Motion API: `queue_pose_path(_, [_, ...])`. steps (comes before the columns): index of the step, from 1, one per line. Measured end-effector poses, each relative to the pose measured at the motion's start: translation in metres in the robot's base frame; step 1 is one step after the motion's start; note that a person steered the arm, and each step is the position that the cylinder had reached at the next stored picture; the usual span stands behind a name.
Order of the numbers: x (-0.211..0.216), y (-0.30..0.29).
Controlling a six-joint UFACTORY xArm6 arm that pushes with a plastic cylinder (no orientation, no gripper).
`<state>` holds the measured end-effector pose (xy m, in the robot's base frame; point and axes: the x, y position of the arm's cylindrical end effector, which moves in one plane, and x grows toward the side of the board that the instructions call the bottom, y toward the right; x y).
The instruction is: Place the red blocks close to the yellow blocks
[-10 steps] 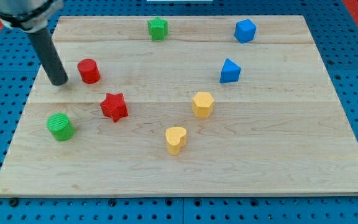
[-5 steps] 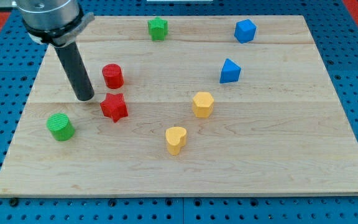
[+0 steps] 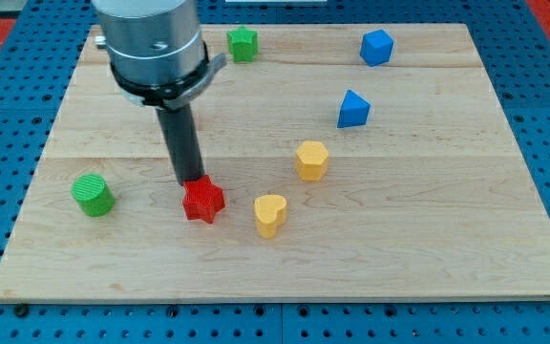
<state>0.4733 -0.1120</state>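
Observation:
My tip (image 3: 190, 182) touches the upper left side of the red star block (image 3: 203, 201), left of the board's middle. The yellow heart block (image 3: 270, 214) lies a short way to the star's right, with a small gap between them. The yellow hexagonal block (image 3: 311, 160) sits above and right of the heart. The red cylinder block does not show; the rod and the arm's body cover the spot where it last stood.
A green cylinder (image 3: 94, 194) lies at the left of the wooden board (image 3: 428, 210). A green star (image 3: 243, 43) is at the top. Two blue blocks (image 3: 376, 46) (image 3: 353, 109) sit at the upper right.
My tip has moved right and down the view. It pushed the red cylinder to the right, then the red star down and right, closer to the yellow heart.

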Motion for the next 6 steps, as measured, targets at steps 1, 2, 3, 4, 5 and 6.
queue_pose_path(1, [-0.051,-0.014])
queue_pose_path(2, [-0.062,-0.095])
queue_pose_path(3, [-0.097,-0.084])
queue_pose_path(4, [-0.101,-0.035])
queue_pose_path(5, [-0.097,-0.005])
queue_pose_path(6, [-0.083,0.008])
